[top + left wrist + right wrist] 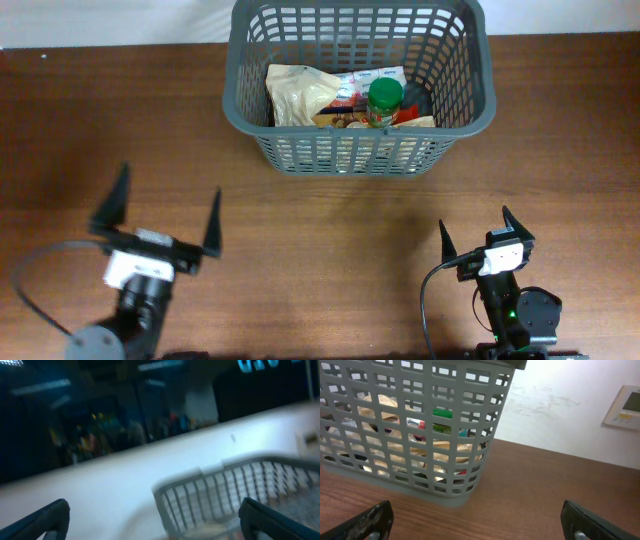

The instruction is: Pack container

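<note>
Basket (250, 130) is sitting far across the surface (330, 250), long axis running left-right, groceries (300, 92) already inside. Both the left hand (170, 200) and right hand (473, 225) are gaping wide, gripping nothing; right hand is sitting nearer, basket lying ahead and to the left of it.

Nothing can be read outright. Cyan glowing letters (257, 365) at the top edge of the left wrist view are cut off and blurred. The red-and-white packet (362, 86) in the container (245, 100) has print too small to read. The blue-printed label (414, 423) behind the lattice is unreadable. The wall panel (624, 407) markings are illegible.
</note>
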Action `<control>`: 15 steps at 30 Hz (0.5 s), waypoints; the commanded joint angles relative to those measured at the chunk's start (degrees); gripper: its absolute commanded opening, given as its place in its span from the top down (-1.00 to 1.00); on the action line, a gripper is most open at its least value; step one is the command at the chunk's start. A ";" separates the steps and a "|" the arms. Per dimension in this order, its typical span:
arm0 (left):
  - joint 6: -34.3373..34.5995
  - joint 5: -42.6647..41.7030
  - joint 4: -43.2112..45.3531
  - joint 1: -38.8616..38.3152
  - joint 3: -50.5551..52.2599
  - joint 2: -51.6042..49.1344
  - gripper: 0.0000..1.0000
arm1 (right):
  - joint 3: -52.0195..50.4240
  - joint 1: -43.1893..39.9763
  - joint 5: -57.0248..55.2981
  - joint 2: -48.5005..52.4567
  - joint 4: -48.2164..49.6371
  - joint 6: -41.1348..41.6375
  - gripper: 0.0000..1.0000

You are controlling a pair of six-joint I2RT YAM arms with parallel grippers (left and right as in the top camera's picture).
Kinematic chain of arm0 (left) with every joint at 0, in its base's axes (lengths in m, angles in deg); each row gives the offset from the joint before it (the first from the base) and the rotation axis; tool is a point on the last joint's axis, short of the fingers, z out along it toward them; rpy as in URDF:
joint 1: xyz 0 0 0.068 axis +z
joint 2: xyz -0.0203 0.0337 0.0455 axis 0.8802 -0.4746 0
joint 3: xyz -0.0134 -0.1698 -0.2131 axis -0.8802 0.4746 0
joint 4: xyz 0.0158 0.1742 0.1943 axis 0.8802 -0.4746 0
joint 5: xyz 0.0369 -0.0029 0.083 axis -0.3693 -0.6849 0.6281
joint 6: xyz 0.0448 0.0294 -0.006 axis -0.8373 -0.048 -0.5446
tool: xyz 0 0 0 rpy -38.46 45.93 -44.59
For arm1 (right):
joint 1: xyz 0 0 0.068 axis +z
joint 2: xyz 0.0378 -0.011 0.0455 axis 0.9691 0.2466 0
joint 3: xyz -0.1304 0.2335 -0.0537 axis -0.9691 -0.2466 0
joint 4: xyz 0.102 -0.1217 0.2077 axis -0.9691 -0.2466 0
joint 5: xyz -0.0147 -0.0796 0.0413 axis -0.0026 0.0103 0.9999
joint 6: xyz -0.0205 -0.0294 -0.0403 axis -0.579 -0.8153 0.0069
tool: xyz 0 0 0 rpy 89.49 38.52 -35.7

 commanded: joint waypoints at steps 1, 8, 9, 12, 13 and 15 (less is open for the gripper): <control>0.55 -1.11 1.66 -0.11 12.74 10.03 -0.99 | -0.42 0.42 -0.50 -0.42 -0.22 -0.37 -0.98; 0.55 -0.81 1.70 -0.17 25.64 19.26 -0.98 | -0.42 0.42 -0.50 -0.42 -0.24 -0.37 -0.98; 0.52 -0.92 1.95 -0.33 26.58 19.15 -0.99 | -0.42 0.42 -0.50 -0.42 -0.22 -0.37 -0.98; 0.52 -0.87 1.25 -1.18 28.17 19.15 -0.99 | -0.42 0.42 -0.50 -0.42 -0.22 -0.37 -0.98; 0.52 -0.83 0.44 -1.46 28.85 19.15 -0.98 | -0.42 0.42 -0.50 -0.42 -0.22 -0.35 -0.98; 0.52 -0.70 -3.23 -1.62 30.01 19.15 -0.99 | -0.42 0.42 -0.50 -0.42 -0.22 -0.37 -0.97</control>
